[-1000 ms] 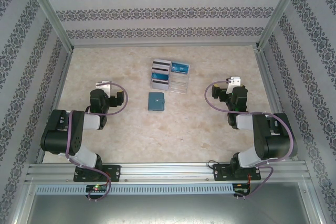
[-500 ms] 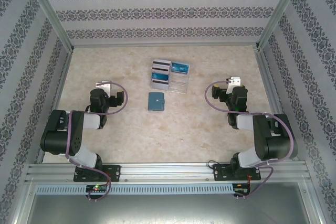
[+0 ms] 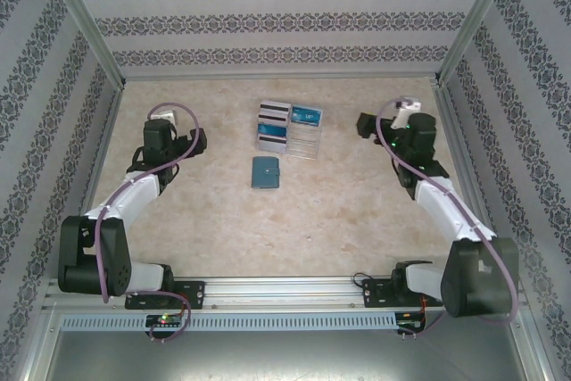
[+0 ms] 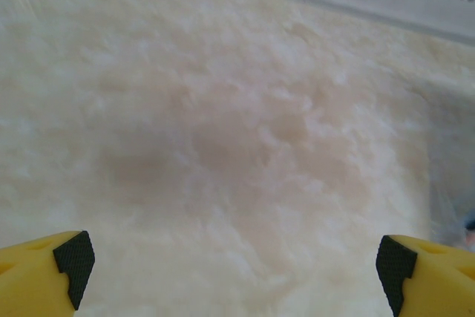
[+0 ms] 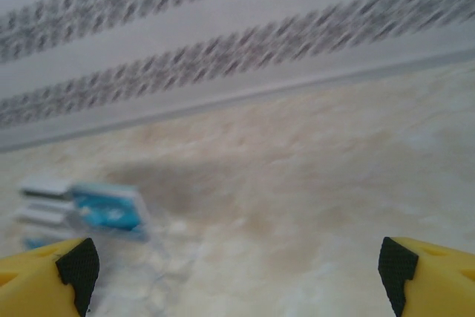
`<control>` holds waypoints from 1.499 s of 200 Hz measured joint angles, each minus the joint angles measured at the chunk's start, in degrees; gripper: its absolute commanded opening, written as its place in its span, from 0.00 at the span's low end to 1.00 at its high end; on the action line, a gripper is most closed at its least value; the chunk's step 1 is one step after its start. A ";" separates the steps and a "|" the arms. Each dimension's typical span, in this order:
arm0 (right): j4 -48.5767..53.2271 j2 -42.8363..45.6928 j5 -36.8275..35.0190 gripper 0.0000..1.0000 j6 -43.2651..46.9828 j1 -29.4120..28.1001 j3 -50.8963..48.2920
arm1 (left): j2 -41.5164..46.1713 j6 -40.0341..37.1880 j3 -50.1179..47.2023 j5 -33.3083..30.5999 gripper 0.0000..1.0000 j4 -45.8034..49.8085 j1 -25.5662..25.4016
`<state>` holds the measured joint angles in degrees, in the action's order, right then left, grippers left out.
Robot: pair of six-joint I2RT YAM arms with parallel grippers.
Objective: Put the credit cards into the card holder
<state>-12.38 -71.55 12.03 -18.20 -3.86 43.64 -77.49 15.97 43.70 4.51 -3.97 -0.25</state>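
both grippers spread wide and empty, nothing grabbed yet

your left gripper [image 4: 234, 263] and right gripper [image 5: 236, 266] hang open over the marbled table [image 3: 357, 211], well apart from the goods. the credit cards [image 3: 273, 126] sit upper centre, thin flat plastic rectangles right by a clear plastic piece [image 3: 305, 144]. the teal card holder [image 3: 265, 172], looking closed, lies just below them. risk as i see it: flat slick cards give you no edge, so they'll skate away, or you'll snag the clear piece.
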 measured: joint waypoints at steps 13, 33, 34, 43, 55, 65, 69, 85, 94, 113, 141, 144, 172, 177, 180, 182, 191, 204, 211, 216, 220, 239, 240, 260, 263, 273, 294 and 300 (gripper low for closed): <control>4.90 -3.76 1.70 0.98 -0.74 -5.81 3.80 | -0.02 1.36 1.20 4.52 1.00 4.20 -0.02; 12.70 -9.73 3.48 0.97 -0.28 -15.17 10.51 | 0.00 2.91 2.62 10.60 1.00 8.37 -0.42; 13.22 -10.14 3.56 0.97 -0.11 -15.87 10.97 | 0.00 2.97 2.64 10.75 1.00 8.48 -0.44; 16.28 -12.57 3.98 0.96 0.11 -19.52 13.90 | 0.11 3.52 2.84 12.68 1.00 10.14 -0.85; 20.72 -16.26 4.35 0.89 0.50 -24.26 18.34 | 0.22 4.11 2.84 15.45 1.00 12.44 -1.64; 23.87 -19.23 4.63 0.87 0.70 -27.02 22.03 | 0.22 4.66 2.89 17.62 0.99 14.14 -2.36; 24.83 -20.35 4.83 0.87 1.11 -27.98 23.34 | 0.22 4.90 2.91 18.29 0.99 14.71 -2.64; 29.03 -24.83 5.14 0.84 2.05 -30.86 28.59 | 0.22 5.86 3.04 20.35 1.00 16.33 -4.35; 31.12 -27.28 5.64 0.79 2.80 -31.98 31.43 | 0.22 6.34 3.39 20.76 0.99 17.53 -5.73; 35.95 -32.04 6.51 0.69 4.42 -33.46 37.40 | -0.35 7.28 4.83 20.98 0.98 19.41 -8.44; 42.58 -38.80 6.78 0.61 7.65 -34.93 46.14 | -3.67 9.53 7.13 20.46 0.94 20.46 -11.43; 43.17 -39.39 6.69 0.61 7.80 -35.04 46.86 | -4.13 9.84 7.34 20.31 0.94 20.70 -11.67; 48.41 -43.52 4.20 0.54 11.78 -35.43 50.62 | -7.87 13.81 8.39 14.99 0.97 23.76 -12.44; 49.37 -44.48 3.82 0.52 12.46 -35.41 51.47 | -8.26 14.56 8.39 13.84 0.97 24.30 -12.44; 49.90 -45.13 3.54 0.52 13.20 -35.41 51.98 | -8.46 14.88 8.39 13.31 0.97 24.63 -12.41; 50.16 -45.44 3.48 0.51 13.31 -35.41 52.24 | -8.59 15.15 8.39 12.90 0.97 24.87 -12.39; 51.15 -46.69 2.86 0.50 14.16 -35.41 52.92 | -9.03 16.15 8.39 11.63 0.96 25.55 -12.39; 52.26 -48.00 2.38 0.48 15.41 -35.41 53.07 | -9.20 17.20 8.39 10.34 0.96 26.21 -12.39; 52.89 -48.57 2.29 0.47 15.80 -35.41 53.07 | -9.20 17.57 8.39 9.92 0.96 26.34 -12.39; 53.31 -48.92 2.29 0.47 16.13 -35.39 53.07 | -9.20 17.79 8.39 9.60 0.96 26.32 -12.39; 53.62 -49.18 2.21 0.46 16.48 -35.41 53.07 | -9.20 17.99 8.39 9.40 0.96 26.32 -12.39; 54.71 -50.16 1.70 0.45 17.42 -35.43 53.53 | -9.35 18.62 8.46 8.87 0.96 26.32 -12.39; 54.75 -50.21 1.66 0.45 17.44 -35.43 53.59 | -9.38 18.62 8.48 8.85 0.95 26.32 -12.39; 55.56 -51.78 0.68 0.38 18.45 -35.43 55.91 | -10.32 18.86 9.16 8.72 0.95 26.38 -12.39; 55.67 -52.06 0.61 0.38 18.53 -35.43 56.33 | -10.45 18.88 9.25 8.72 0.95 26.38 -12.39; 56.00 -53.00 0.15 0.38 18.69 -35.50 57.83 | -10.82 18.86 9.49 8.72 0.95 26.38 -12.39; 56.54 -54.12 -1.14 0.38 19.50 -35.80 59.54 | -11.04 18.84 9.92 8.50 0.95 26.99 -12.39; 56.94 -54.42 -1.40 0.38 19.80 -35.85 60.11 | -11.04 18.84 10.12 8.44 0.95 27.17 -12.41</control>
<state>44.56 -125.97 10.63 1.61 -39.70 103.74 -88.53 34.81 53.82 12.95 23.20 -12.67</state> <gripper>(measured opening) 0.380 0.948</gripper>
